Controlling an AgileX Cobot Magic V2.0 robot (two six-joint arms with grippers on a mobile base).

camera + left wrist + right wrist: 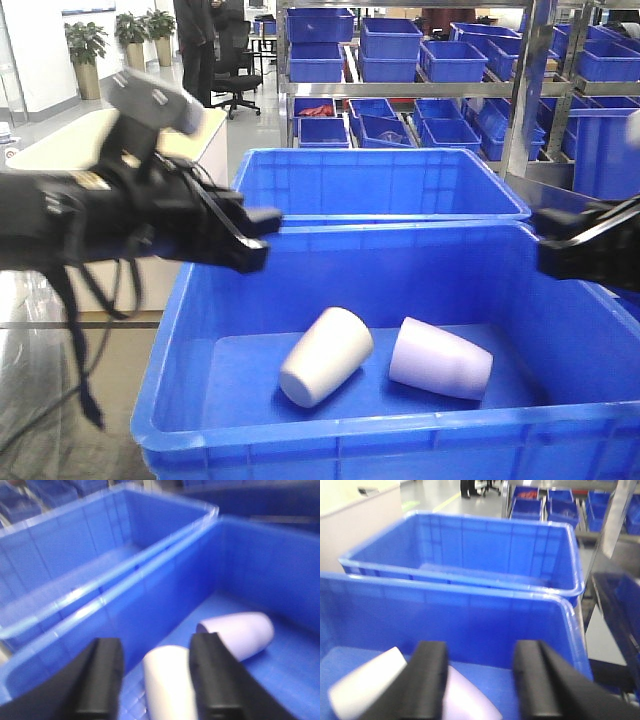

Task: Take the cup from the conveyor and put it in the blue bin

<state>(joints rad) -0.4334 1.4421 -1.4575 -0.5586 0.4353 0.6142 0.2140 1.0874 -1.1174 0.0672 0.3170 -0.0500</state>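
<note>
The blue bin (180, 400) fills the foreground. On its floor, both lying on their sides, are a white cup (325, 355) and a pale lilac cup (440, 358). My left gripper (262, 238) hovers open over the bin's far-left rim. In the left wrist view my left gripper (156, 645) holds nothing, and the white cup (167, 680) and lilac cup (240, 632) lie below it. My right gripper (545, 245) hangs open at the bin's right side. In the right wrist view the right gripper (479, 650) is empty above the lilac cup (465, 697). The conveyor is out of view.
A second blue crate (380, 180) stands right behind the bin, rim to rim. A cream-white tub (60, 140) sits at the left. Steel shelves with several small blue bins (420, 60) line the back. A person and an office chair (235, 70) stand far off.
</note>
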